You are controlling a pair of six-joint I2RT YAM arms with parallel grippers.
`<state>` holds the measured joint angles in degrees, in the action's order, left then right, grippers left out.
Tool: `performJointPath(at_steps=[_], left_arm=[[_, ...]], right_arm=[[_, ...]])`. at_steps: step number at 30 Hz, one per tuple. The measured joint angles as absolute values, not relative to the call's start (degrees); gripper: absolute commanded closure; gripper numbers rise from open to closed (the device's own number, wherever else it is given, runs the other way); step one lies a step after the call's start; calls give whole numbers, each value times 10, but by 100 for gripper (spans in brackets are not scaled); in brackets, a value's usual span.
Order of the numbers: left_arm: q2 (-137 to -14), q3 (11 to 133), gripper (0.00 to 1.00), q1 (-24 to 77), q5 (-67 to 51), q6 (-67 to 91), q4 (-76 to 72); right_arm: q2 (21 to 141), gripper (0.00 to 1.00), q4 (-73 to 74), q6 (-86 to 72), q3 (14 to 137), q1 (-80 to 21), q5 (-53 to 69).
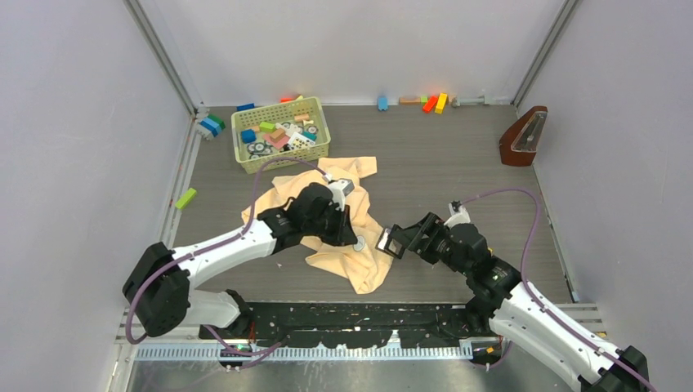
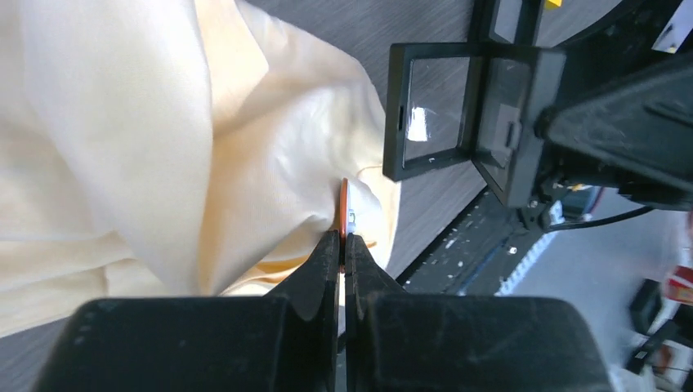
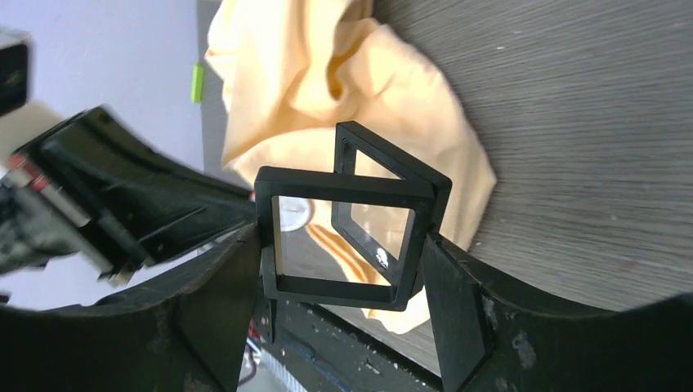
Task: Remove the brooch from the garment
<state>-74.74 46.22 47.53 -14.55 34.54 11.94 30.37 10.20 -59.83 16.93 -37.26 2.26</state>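
The peach garment (image 1: 368, 265) lies crumpled in the middle of the table. It fills the left of the left wrist view (image 2: 163, 147) and shows in the right wrist view (image 3: 327, 65). My left gripper (image 1: 350, 234) is held above its right part, shut on the brooch (image 2: 347, 214). The brooch shows there edge-on as a thin orange and silvery disc against the cloth. From above the brooch (image 1: 358, 242) is a small pale disc. My right gripper (image 3: 343, 249) is shut on an open black hinged frame case (image 3: 347, 282), held just right of the brooch (image 3: 294, 212).
A pale green basket (image 1: 239, 140) of coloured blocks stands behind the garment. Loose blocks (image 1: 433, 102) lie along the back wall and a green one (image 1: 185, 198) at the left. A brown wedge-shaped object (image 1: 523, 137) stands at the back right. The black base rail (image 1: 359, 314) runs along the near edge.
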Motion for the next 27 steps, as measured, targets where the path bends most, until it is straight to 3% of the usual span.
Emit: performJointPath(at_steps=[7,16,27], left_arm=[[-680,464,100,519,-80,230,102],[-603,284,100,533,-66,32,-198],[-624,256,100,533,-130,-188,-394]], right_arm=[[368,59,145,-643,195,-364,-14],[387,59,158,-665,250,-340,44],[469,60,164,-709,325,-296,186]])
